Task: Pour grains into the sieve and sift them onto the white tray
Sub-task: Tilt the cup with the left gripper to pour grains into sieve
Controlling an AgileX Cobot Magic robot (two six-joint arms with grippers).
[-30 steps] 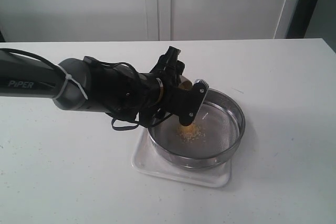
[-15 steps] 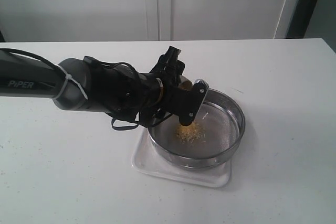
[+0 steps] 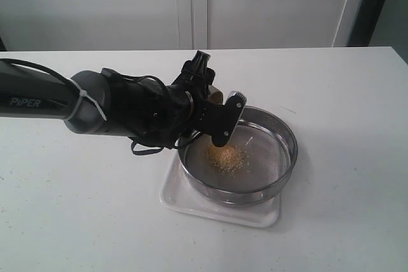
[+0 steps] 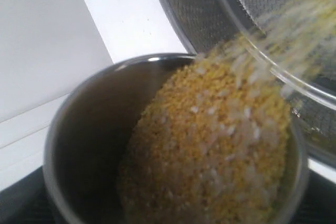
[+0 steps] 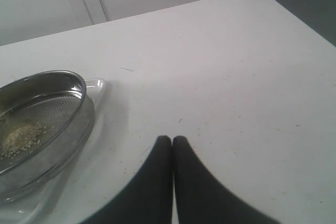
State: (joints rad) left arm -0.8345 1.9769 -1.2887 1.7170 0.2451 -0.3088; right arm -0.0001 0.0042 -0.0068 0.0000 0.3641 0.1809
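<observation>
Only the left tool (image 3: 220, 111) is at work, and it is clamped on a small steel cup (image 3: 218, 98), holding it tipped steeply over the near-left part of the sieve (image 3: 280, 128). In the left wrist view the cup (image 4: 79, 145) fills most of the picture. It is heaped with the grains (image 4: 210, 150), yellow meal flecked with whitish kernels, which are blurring over its lip toward the mesh of the sieve (image 4: 194, 3). A small yellow pile of grains (image 3: 224, 157) lies on the mesh just under the cup. The sieve rests on the white tray (image 3: 191, 199), whose corners show around the steel rim. Both sit on the counter (image 3: 338, 189) nearer its front edge than its back edge. The right tool (image 5: 172, 140) has its fingers pressed together with nothing between them, above bare counter (image 5: 236, 77) and well apart from the sieve (image 5: 79, 85) and tray (image 5: 100, 85).
</observation>
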